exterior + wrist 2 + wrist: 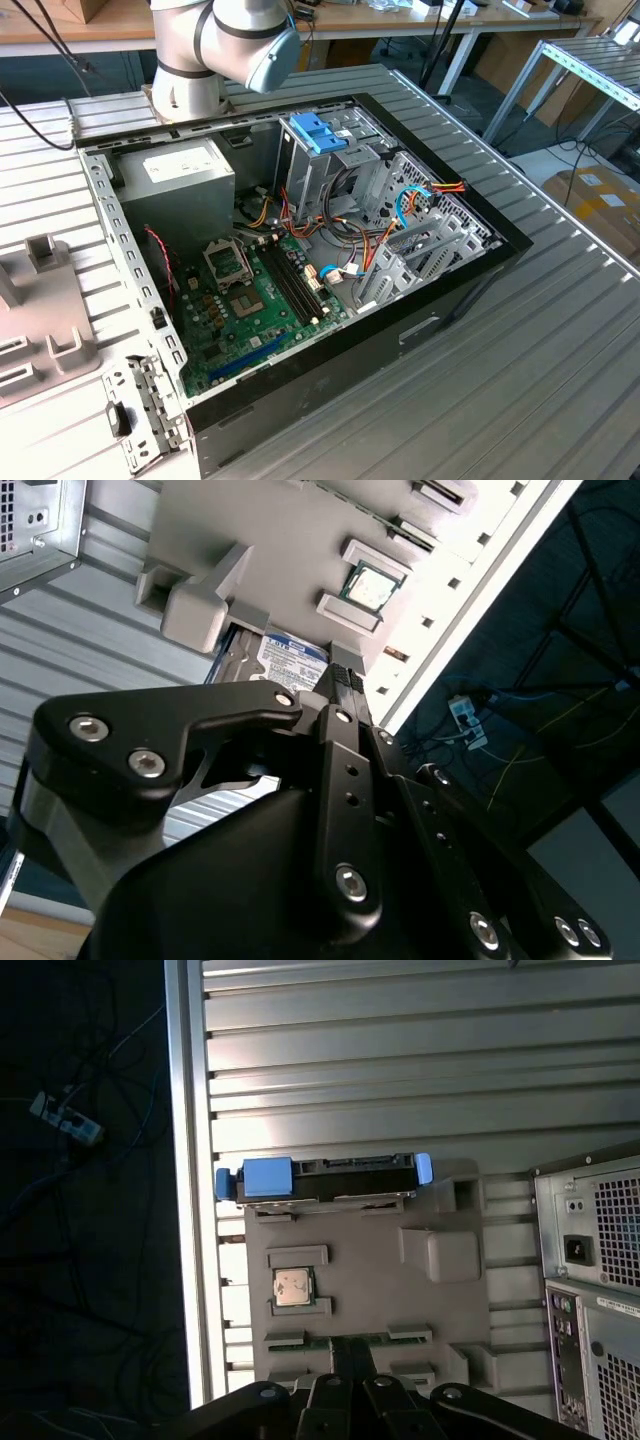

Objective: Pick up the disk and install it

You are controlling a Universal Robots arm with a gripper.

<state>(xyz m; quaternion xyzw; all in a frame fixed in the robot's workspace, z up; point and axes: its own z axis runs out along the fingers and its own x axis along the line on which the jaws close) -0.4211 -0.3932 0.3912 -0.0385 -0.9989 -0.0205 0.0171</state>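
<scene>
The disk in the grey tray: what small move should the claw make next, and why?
Probably ease the claw across the grey tray toward the disk. In both wrist views the claw is empty, fingers together, and not yet down at the disk, which sits in its slot at the tray's end.

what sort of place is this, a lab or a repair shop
Probably a robotics lab set up for computer assembly: an open black desktop computer case lies on a ribbed aluminium table, and a silver-black disk with blue rails sits in a grey plastic fixture tray.
</scene>
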